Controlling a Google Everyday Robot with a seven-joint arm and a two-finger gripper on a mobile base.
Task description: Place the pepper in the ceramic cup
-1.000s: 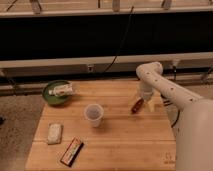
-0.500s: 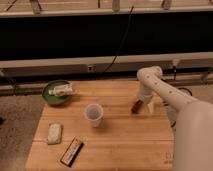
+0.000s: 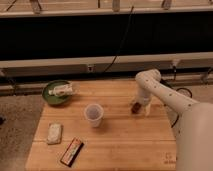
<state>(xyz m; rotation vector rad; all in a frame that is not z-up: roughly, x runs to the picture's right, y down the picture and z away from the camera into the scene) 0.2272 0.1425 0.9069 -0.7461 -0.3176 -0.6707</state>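
Observation:
The pepper [image 3: 134, 106] is a small dark red-brown item lying on the wooden table [image 3: 120, 142] at the right of the middle. My gripper [image 3: 139, 107] is down at the table right at the pepper, touching or just beside it, and the white arm reaches in from the right. The ceramic cup [image 3: 93, 114] is pale and tapered. It stands upright near the table's middle, well to the left of the pepper and the gripper.
A green bowl [image 3: 50, 97] holding a pale bottle sits at the table's back left. A white packet [image 3: 54, 132] and a flat dark bar with an orange edge [image 3: 71, 151] lie at the front left. A black cable hangs behind the table.
The arm has lowered and the gripper has come down onto the pepper's spot. The pepper seems to have barely shifted. The cup and the other items have not moved.

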